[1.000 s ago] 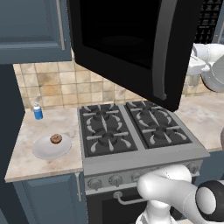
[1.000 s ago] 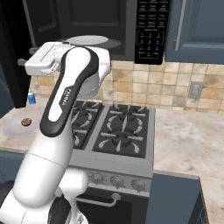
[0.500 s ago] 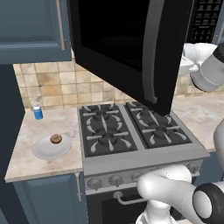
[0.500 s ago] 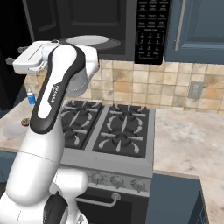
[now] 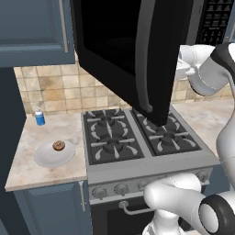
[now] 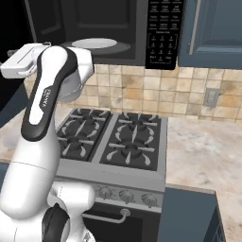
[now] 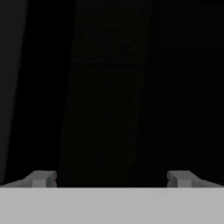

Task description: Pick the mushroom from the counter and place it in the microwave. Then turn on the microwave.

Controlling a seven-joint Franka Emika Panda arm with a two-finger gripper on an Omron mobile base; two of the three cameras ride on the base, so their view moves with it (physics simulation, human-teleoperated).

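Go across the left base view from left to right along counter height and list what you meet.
Blue bottle → white plate with the mushroom on it → stove → robot arm at the far right.
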